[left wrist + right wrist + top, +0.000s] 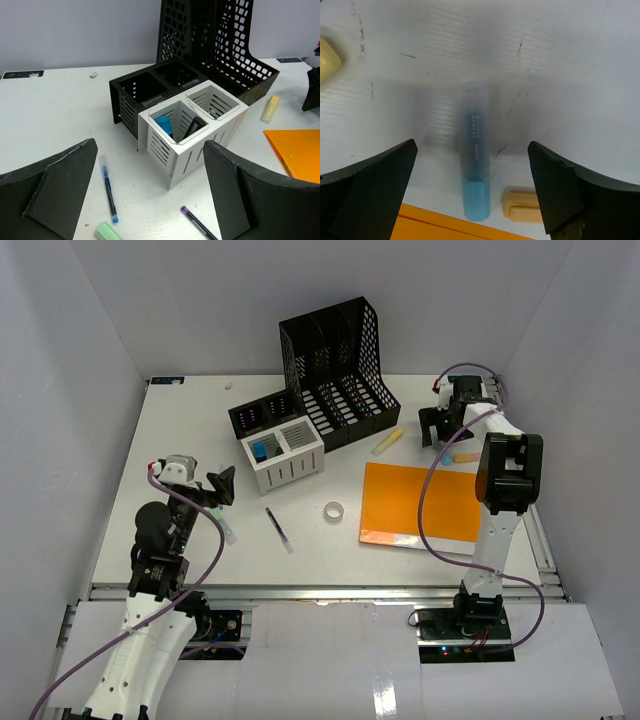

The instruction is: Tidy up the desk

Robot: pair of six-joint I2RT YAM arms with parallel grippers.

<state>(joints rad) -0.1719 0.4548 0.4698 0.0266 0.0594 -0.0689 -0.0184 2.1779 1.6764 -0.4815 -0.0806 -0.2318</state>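
The white desk (180, 440) holds scattered stationery. My left gripper (222, 485) is open and empty, high over the desk's left side. In the left wrist view (150, 150) it faces a white pen holder (192, 132), with a blue pen (108, 187), a green highlighter (107, 231) and a purple pen (197, 223) lying between its fingers. My right gripper (440, 430) is open at the far right. In the right wrist view (472, 150) it hangs over a blue highlighter (475, 170), not touching it. A pale orange highlighter (520, 210) lies beside that.
A black file rack (335, 370) and a black pen holder (262, 415) stand at the back, beside the white pen holder (283, 455). An orange folder (420, 505), a tape roll (334, 510), a purple pen (279, 529) and a yellow highlighter (388, 441) lie mid-desk.
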